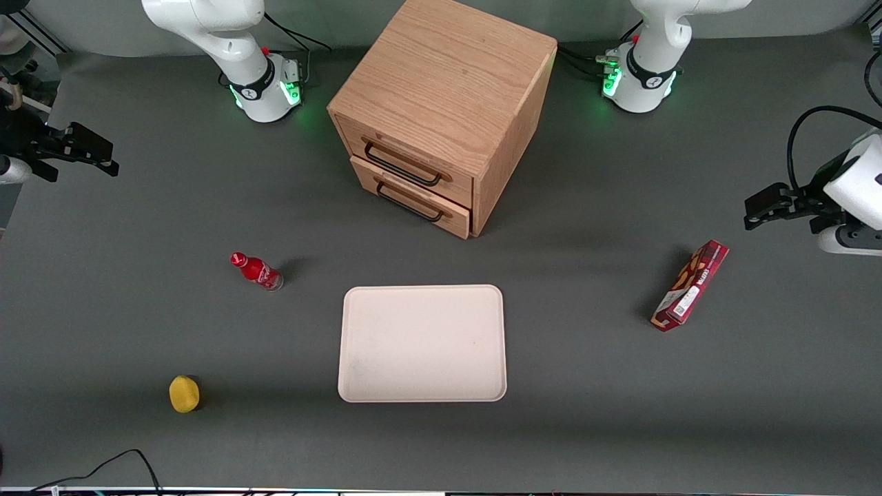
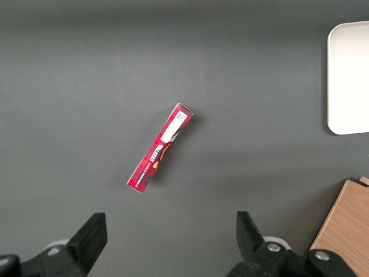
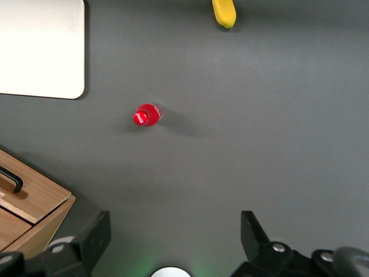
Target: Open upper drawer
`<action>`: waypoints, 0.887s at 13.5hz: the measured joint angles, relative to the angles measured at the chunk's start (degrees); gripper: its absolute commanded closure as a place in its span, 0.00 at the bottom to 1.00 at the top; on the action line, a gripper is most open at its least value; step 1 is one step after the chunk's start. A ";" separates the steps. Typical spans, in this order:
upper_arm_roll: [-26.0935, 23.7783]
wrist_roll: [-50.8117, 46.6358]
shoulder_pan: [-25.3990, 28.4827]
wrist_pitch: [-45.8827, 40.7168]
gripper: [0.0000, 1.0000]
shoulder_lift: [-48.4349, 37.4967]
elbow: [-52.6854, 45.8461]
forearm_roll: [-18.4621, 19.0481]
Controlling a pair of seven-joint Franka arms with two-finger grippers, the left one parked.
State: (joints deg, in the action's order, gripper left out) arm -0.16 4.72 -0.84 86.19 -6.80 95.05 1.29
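Fingers [image 3: 86, 236]: spread wide, nothing between them; both black tips show in the right wrist view, over bare table.
Gripper [image 1: 93, 155]: hangs in the air at the working arm's end of the table, well apart from the cabinet, touching nothing.
Table [image 1: 586, 386]: dark grey surface carrying everything listed here.
Cabinet [image 1: 448, 83]: oak box near the table edge farthest from the front camera, about midway along it; stands turned at an angle, so the drawer fronts face partly toward the working arm's end.
Upper drawer [image 1: 406, 157]: top one of the two fronts, shut flush with the cabinet face; black wire handle [image 1: 402, 165] lies across it, untouched.
Lower drawer [image 1: 412, 198]: directly under the upper drawer, with a matching black handle; whether it stands slightly proud of the cabinet face, cannot tell.
Tray [image 1: 422, 343]: pale, rounded corners, flat on the table, nearer to the front camera than the cabinet and in front of the drawers; nothing on it.
Red bottle [image 1: 256, 271]: upright, between the tray and the working arm's end, near the tray but apart from it.
Yellow object [image 1: 184, 393]: small and rounded, close to the table edge nearest the front camera, toward the working arm's end.
Red box [image 1: 690, 285]: long and narrow, toward the parked arm's end, well apart from the tray.
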 measured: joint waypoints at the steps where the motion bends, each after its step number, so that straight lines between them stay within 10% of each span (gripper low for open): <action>1: -0.08 0.00 0.00 -0.29 0.00 0.00 0.00 0.00; 12: -4.38 3.44 0.22 -3.30 0.01 0.21 0.88 -4.43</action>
State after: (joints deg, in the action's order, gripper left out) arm -4.54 8.15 -0.63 82.89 -6.59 95.93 -3.14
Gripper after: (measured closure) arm 0.022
